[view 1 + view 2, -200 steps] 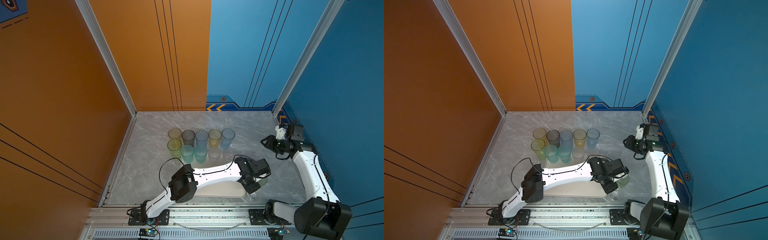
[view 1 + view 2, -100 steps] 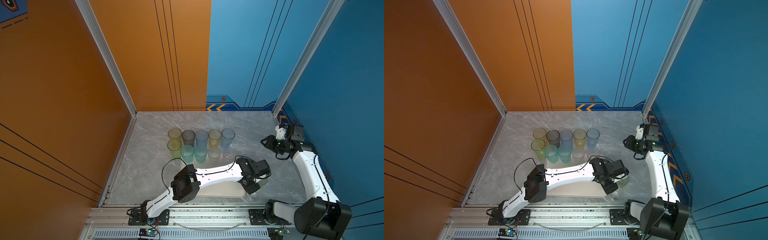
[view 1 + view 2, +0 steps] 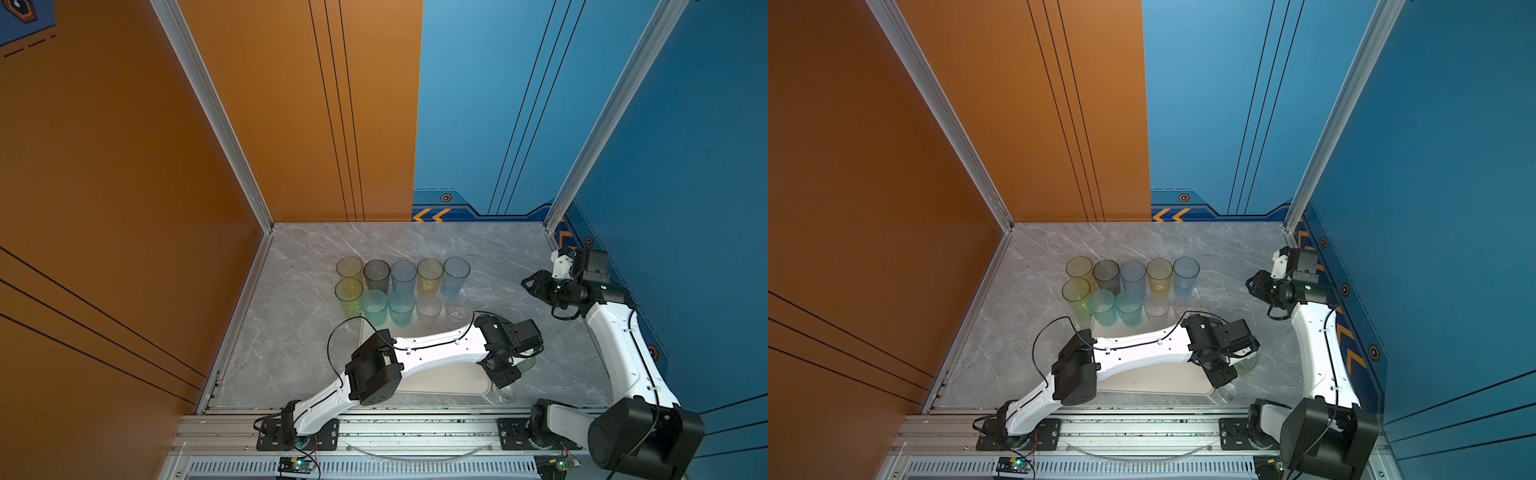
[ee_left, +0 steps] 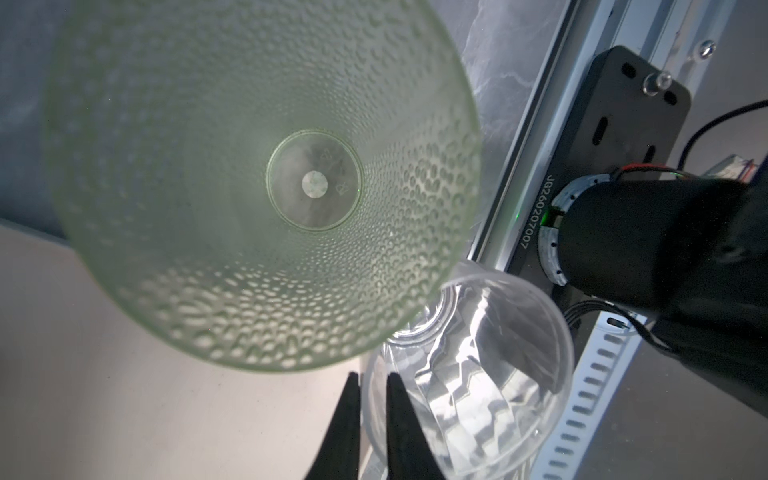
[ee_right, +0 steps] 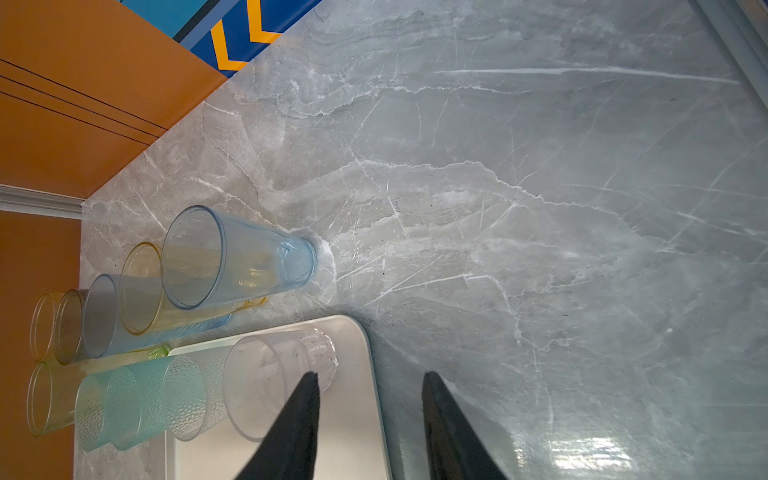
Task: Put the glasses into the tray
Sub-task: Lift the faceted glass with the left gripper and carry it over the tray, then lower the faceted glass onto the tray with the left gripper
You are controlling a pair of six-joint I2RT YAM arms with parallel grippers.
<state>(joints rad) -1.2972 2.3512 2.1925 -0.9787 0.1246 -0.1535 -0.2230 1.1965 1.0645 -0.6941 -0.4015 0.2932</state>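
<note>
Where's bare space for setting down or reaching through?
Free: table between blue glass and right gripper; strip behind the tall row; near half of the tray, under the left arm. Crowded: four short glasses along its far rim; just off its near right corner, left gripper, clear glass, pale green glass.

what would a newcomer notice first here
The double row of translucent coloured tumblers in mid-table, yellow, grey, blue and teal, catches the eye first. Next comes the left arm stretched over the flat cream-white tray at the near edge, its left tool pinching the rim of a clear faceted tumbler beside a pale green dimpled tumbler that fills the left wrist view.
</note>
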